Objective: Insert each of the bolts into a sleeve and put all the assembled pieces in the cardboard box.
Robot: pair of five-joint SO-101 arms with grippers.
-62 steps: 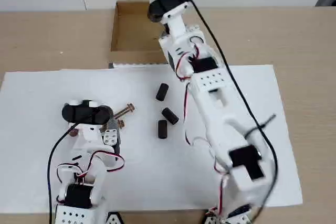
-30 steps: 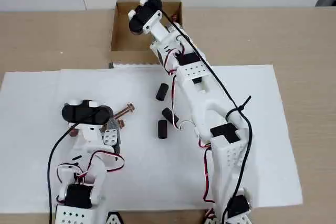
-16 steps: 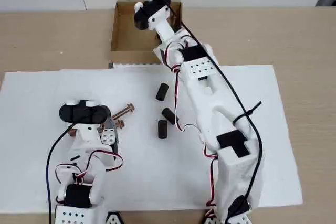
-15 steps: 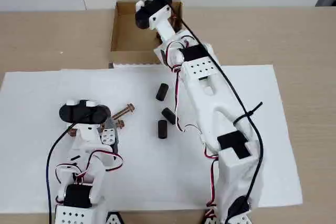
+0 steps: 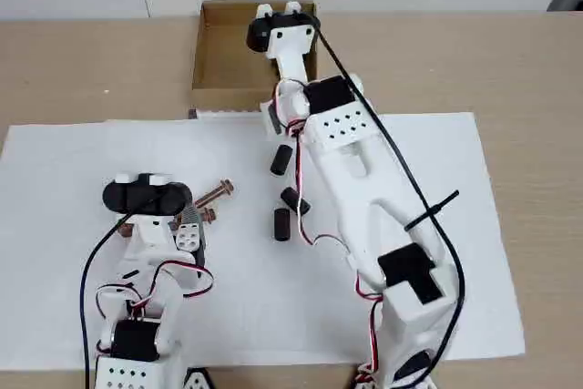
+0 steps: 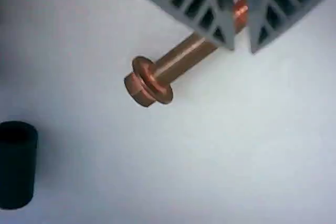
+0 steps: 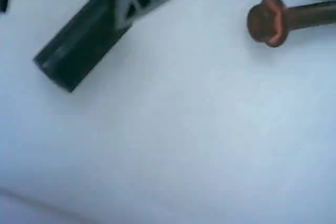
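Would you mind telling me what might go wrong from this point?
The left tool sits over the tail end of the bolt, away from its head, so the bolt might pivot or slip if lifted. The right tool overlaps one end of a sleeve; a nudge could roll it out of reach.

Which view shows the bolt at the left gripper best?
Left wrist view: the bolt lies close up, head and shank plain, reaching under the left gripper. The high view shows the bolt tiny beside that gripper. The right wrist view's bolt may be another.
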